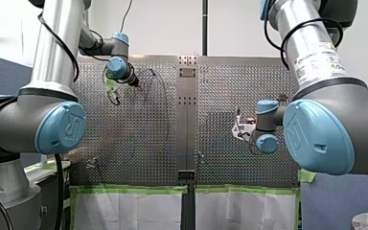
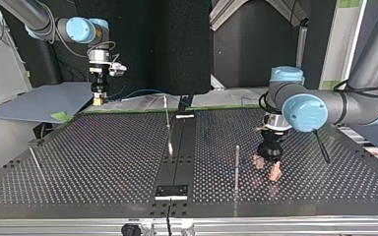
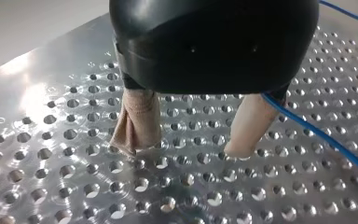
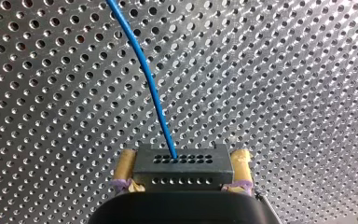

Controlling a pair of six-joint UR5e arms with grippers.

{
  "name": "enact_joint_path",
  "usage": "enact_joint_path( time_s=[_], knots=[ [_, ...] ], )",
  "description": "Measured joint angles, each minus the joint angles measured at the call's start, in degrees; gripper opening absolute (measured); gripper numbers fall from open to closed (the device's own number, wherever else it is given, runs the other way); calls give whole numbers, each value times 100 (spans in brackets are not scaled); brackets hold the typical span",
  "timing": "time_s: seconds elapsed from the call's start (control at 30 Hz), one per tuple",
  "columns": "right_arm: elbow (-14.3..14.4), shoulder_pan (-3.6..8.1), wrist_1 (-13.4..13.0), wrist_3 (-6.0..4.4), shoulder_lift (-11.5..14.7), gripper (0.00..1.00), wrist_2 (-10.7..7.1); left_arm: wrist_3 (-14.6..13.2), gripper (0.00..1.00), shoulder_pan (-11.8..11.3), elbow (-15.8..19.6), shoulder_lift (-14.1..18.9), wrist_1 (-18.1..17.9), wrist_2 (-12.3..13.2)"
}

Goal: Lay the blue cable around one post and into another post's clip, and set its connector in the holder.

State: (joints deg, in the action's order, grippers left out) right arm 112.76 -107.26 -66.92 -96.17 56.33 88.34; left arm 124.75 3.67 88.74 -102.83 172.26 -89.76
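Blue cable (image 4: 154, 88): connector (image 4: 182, 173) clamped in my right hand (image 4: 184, 158), left hand (image 3: 189, 147) open beside it. Routing looks barely begun, so next I'd pinch the cable and loop a post (image 2: 236, 167).

Connector (image 4: 182, 173) within my right tool (image 4: 182, 161); cable (image 4: 163, 126) ahead of it, just beside my left tool (image 3: 186, 149).

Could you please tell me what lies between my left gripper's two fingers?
Only bare table: the left wrist view shows the left gripper open, with the cable running outside one finger.
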Motion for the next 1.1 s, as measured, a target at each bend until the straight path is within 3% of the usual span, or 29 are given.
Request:
enact_joint_path(
  time_s=[0.23, 0.63, 0.8, 1.1],
  knots=[
    [1, -1, -12, 0, 0, 3, 0, 308, 100, -152, 2, -25, -120, 308],
    [-2, -1, -12, 0, -2, 3, 0, 935, 100, -186, 66, 40, -123, 948],
    [0, -1, -2, -6, -2, 3, 0, 1013, 100, -206, 212, 95, -129, 1158],
    [1, -1, 10, -8, -2, 3, 0, 1039, 100, -237, 299, 246, -141, 1316]
  ],
)
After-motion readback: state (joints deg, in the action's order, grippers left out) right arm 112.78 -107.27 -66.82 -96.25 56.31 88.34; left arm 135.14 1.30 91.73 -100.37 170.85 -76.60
